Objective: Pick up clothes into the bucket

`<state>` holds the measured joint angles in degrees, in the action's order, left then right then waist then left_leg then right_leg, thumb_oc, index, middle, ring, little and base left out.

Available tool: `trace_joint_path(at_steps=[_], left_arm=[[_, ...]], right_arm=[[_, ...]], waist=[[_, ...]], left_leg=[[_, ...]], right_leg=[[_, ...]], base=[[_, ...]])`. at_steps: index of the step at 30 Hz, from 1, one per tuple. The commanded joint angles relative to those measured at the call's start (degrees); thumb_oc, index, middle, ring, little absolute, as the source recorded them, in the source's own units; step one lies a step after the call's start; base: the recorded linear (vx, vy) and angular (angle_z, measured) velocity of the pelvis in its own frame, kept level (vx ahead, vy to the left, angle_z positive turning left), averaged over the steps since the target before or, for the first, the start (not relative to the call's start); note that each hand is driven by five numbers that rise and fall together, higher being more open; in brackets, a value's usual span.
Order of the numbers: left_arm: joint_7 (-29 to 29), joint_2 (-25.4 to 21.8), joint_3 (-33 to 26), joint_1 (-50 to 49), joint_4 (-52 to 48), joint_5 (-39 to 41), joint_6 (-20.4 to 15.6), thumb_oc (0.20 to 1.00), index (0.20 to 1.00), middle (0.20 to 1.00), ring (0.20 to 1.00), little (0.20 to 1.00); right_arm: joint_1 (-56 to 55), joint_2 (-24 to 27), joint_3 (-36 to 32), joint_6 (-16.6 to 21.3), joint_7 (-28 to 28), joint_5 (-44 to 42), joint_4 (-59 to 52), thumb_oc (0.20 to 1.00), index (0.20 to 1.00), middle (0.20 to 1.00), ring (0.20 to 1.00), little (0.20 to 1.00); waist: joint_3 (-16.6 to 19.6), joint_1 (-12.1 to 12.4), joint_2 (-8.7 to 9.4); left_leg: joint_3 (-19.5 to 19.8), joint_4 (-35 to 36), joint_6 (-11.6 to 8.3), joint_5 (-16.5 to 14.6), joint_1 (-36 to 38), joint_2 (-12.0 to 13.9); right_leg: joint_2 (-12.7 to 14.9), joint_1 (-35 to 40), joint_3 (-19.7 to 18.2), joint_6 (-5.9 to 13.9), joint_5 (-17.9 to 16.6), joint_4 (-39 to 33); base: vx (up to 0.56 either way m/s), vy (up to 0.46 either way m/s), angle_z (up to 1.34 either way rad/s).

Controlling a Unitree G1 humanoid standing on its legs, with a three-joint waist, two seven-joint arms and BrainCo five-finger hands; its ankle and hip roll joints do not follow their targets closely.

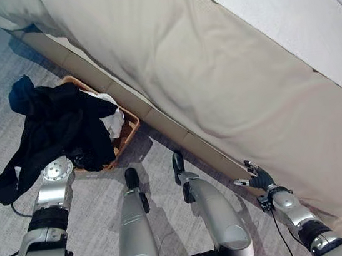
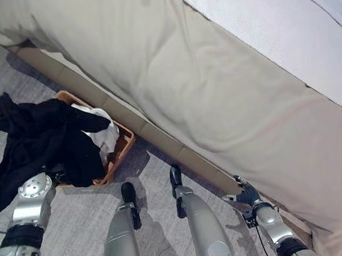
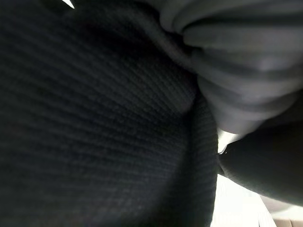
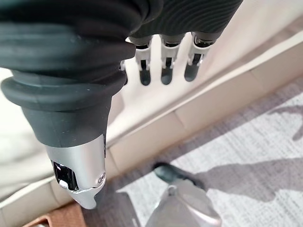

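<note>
Sprawling across the picture from twelve to four o'clock, the bed [image 1: 229,89] is lying along the grey carpet [image 1: 163,160]. At nine o'clock the black clothes [image 1: 58,130] are draping over the orange bucket [image 1: 130,128], partly inside with a sleeve trailing toward eight o'clock over the rim. The left hand [image 3: 246,71] is holding this fabric; I cannot tell how its fingers are set. It is the nearer hand by far. The right hand [image 4: 163,66] is hanging relaxed at five o'clock.
</note>
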<state>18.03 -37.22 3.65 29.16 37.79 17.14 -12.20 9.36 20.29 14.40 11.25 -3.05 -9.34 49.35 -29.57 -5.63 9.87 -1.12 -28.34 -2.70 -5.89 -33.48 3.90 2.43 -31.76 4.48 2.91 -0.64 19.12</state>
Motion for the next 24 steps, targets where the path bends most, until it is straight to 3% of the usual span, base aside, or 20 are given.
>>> trace_joint_path(at_steps=[1, 9, 10, 20, 21, 22, 23, 24], left_arm=[[3.41, -3.87, 1.33, 6.16, -1.59, 1.61, -3.84, 0.2, 0.2, 0.2, 0.2, 0.2], [5.36, -7.21, 4.47, 14.05, 3.34, 4.61, -3.5, 0.2, 0.2, 0.2, 0.2, 0.2], [5.49, -7.33, 4.27, 14.13, 4.0, 5.36, -3.52, 0.2, 0.2, 0.2, 0.2, 0.2], [4.99, -8.91, 5.61, 17.53, 10.63, 8.77, -2.35, 0.2, 0.2, 0.2, 0.2, 0.2], [4.91, -8.63, 5.56, 17.79, 11.22, 9.49, -2.11, 0.266, 0.266, 0.266, 0.266, 0.266], [4.78, -8.54, 5.65, 17.98, 11.56, 9.54, -1.92, 0.473, 0.473, 0.473, 0.473, 0.473], [4.11, -8.07, 5.71, 17.95, 12.96, 10.59, -1.44, 1.0, 1.0, 1.0, 1.0, 1.0], [4.06, -8.09, 5.75, 18.01, 13.03, 10.63, -1.46, 1.0, 1.0, 1.0, 1.0, 1.0]], right_arm=[[-0.47, 1.65, 1.71, 2.71, -2.5, -3.81, -4.55, 1.0, 1.0, 1.0, 1.0, 1.0], [1.13, 3.18, 2.23, 4.13, -4.71, -6.37, -7.03, 1.0, 1.0, 1.0, 1.0, 1.0], [0.93, 3.27, 2.59, 4.19, -4.77, -6.61, -7.2, 1.0, 1.0, 1.0, 1.0, 1.0], [1.18, 4.5, 4.12, 5.11, -5.29, -8.82, -8.5, 1.0, 1.0, 1.0, 1.0, 1.0], [1.19, 4.57, 4.29, 5.06, -5.31, -8.97, -8.72, 1.0, 1.0, 1.0, 1.0, 1.0], [1.22, 4.63, 4.47, 5.08, -5.38, -8.99, -8.93, 1.0, 1.0, 1.0, 1.0, 1.0], [1.28, 4.75, 4.73, 5.07, -5.42, -9.13, -9.17, 1.0, 1.0, 1.0, 1.0, 1.0], [1.29, 4.75, 4.73, 5.07, -5.41, -9.14, -9.17, 1.0, 1.0, 1.0, 1.0, 1.0]], waist=[[-0.22, -0.77, 1.14], [-0.23, -1.82, 2.07], [-0.23, -1.64, 2.02], [-0.23, -2.11, 3.15], [-0.23, -2.17, 3.21], [-0.23, -2.21, 3.25], [-0.23, -2.35, 3.3], [-0.23, -2.34, 3.3]], left_leg=[[3.82, -5.85, 1.11, -2.74, -3.59, -2.49], [5.49, -10.59, 1.21, -3.05, -15.34, -2.65], [5.97, -11.22, 1.06, -5.1, -14.94, -2.35], [6.29, -12.39, 1.38, -5.43, -19.84, -1.87], [6.33, -12.43, 1.38, -5.42, -20.13, -1.89], [6.29, -12.37, 1.37, -5.38, -20.3, -1.9], [6.27, -12.44, 1.44, -5.41, -20.5, -1.94], [6.27, -12.44, 1.44, -5.41, -20.51, -1.93]], right_leg=[[5.45, -2.66, 2.49, 3.87, 0.34, 4.57], [5.54, -13.17, 3.6, 4.1, -0.11, 7.34], [5.04, -13.01, 3.47, 4.6, 1.52, 8.13], [4.37, -17.4, 3.75, 4.79, 0.35, 6.78], [4.32, -17.7, 3.81, 4.8, 0.28, 6.63], [4.32, -17.8, 3.85, 4.82, 0.23, 6.5], [4.19, -17.92, 3.77, 4.85, 0.14, 6.29], [4.18, -17.92, 3.77, 4.85, 0.13, 6.29]], base=[[-0.05, 0.004, 0.18], [-0.02, -0.002, 0.1], [0.08, -0.011, 0.07], [0.01, -0.001, 0.01], [0.0, 0.0, 0.0], [0.0, 0.0, 0.0], [0.0, 0.0, 0.0], [0.0, 0.0, 0.0]])
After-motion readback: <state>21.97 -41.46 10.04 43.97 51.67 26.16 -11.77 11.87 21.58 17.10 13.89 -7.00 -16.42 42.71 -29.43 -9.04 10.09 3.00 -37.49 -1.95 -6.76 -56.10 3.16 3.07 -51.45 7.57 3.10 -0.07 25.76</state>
